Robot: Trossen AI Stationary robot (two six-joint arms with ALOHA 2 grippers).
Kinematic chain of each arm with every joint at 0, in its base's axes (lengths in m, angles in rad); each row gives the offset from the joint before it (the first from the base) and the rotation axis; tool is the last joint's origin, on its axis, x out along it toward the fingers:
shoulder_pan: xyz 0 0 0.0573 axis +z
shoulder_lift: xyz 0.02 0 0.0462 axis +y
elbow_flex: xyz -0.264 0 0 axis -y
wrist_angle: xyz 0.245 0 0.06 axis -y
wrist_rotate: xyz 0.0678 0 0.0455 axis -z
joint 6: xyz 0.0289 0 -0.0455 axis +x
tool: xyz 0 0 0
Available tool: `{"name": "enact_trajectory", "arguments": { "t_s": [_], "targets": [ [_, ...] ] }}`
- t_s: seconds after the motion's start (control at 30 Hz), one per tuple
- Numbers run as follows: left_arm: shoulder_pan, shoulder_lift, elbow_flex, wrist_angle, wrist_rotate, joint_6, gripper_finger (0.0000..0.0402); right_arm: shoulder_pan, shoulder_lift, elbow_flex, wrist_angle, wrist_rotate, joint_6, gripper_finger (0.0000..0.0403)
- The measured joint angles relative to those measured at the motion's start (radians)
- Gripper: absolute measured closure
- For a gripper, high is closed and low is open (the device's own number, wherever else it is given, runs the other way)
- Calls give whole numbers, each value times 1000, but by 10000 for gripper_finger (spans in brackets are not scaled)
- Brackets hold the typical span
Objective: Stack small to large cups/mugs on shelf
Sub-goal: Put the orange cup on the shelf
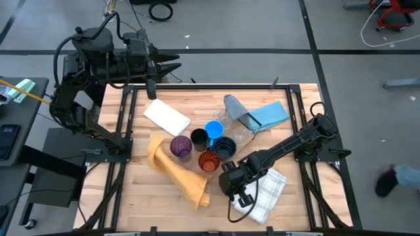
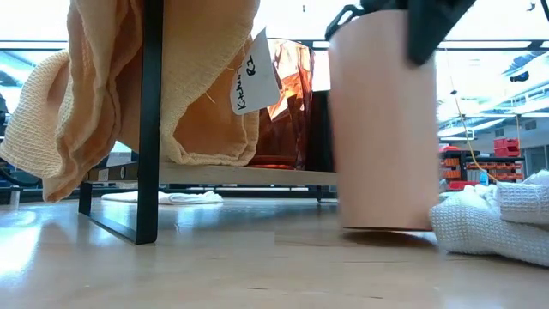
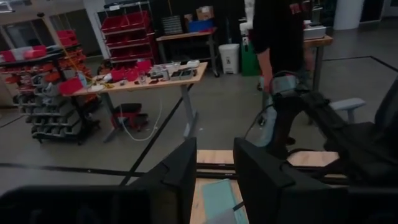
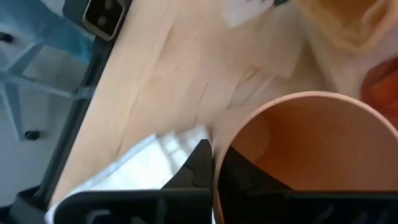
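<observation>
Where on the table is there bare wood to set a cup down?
Free: the strip between the white folded cloth and the grey-blue cloth, and the front left corner beside the yellow cloth. Crowded: the cluster of cups at the centre, and the right gripper by the white waffle towel.

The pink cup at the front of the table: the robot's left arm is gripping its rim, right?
Not quite. The right gripper is shut on the pink cup's rim, one finger inside and one outside, as the right wrist view shows. The left gripper hangs beyond the table's far edge.
</observation>
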Motion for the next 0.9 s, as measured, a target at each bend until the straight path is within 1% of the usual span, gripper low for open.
{"name": "enact_trajectory", "arguments": {
  "t_s": [0.17,0.37,0.57,0.7,0.9],
  "targets": [
    [30,0,0,-1,-2,-4,280,31,0,102,-119,28,14,398],
    [59,0,0,-15,-2,-3,280,49,0,311,-281,124,31,400],
    [80,0,0,-31,-2,-3,287,55,-2,502,-389,165,50,400],
    [83,0,0,-32,-2,-3,284,52,-2,559,-385,191,54,400],
    [83,0,0,-32,-1,-2,278,12,11,556,-275,210,51,400]
  ]
}}
